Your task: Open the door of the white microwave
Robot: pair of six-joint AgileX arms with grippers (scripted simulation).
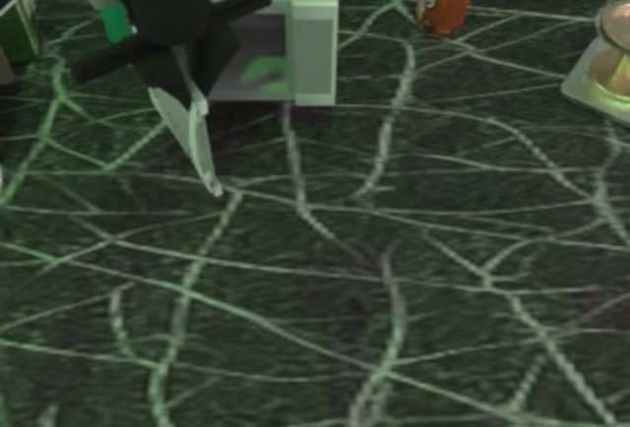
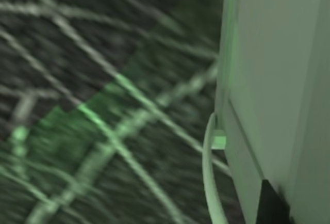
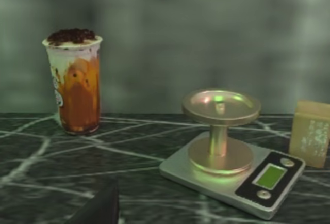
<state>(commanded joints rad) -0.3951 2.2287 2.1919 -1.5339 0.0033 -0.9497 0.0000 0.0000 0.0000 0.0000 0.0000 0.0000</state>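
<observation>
One white microwave (image 1: 295, 43), door (image 1: 192, 137) swung wide open, left gripper's (image 1: 182, 73) grip state untellable.

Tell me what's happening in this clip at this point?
The left arm is working at the white microwave at the back left of the table. Its left gripper is at the door, which is swung well out toward the front, leaving the grey cavity exposed. The left wrist view shows the door's curved handle strip close up. The right arm is out of the top view; its wrist camera looks at a drink cup and a kitchen scale.
</observation>
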